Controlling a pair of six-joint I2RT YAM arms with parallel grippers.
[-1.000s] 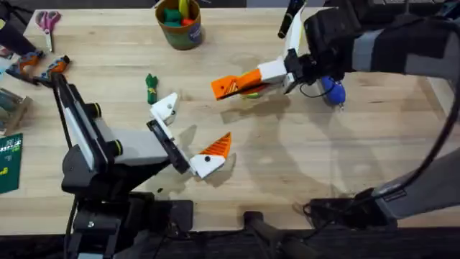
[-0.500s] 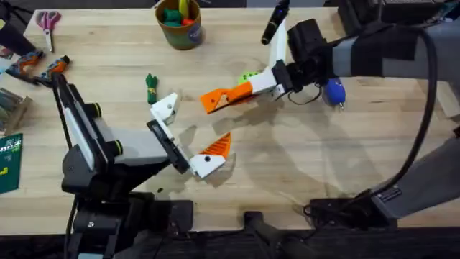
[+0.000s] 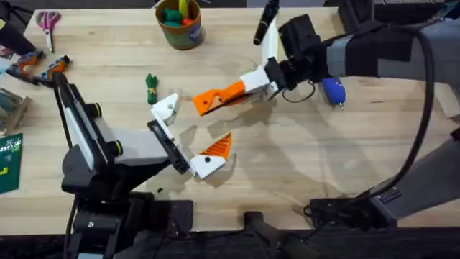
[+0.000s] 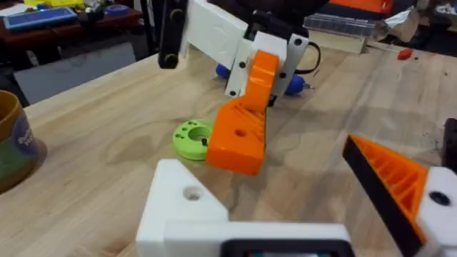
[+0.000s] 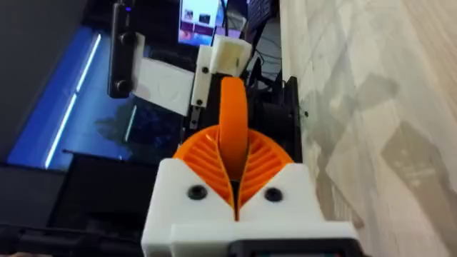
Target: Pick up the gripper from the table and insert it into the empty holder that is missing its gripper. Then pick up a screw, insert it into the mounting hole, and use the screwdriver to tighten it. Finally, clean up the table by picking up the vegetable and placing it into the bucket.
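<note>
The small orange plastic gripper piece, pinched in the right arm's fingers, hangs above the desk, nearer the white blocky holder than a second ago. It looks light, stiff and slick, best held by its flat sides. The left fingers stand apart, holding nothing.

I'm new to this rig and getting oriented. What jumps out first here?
The right end effector, reaching across mid-table, is shut on the orange gripper, carried above the wood. Below it, the left end effector shows one bare white holder opposite an orange-tipped finger. A bucket of toys stands at the far edge.
</note>
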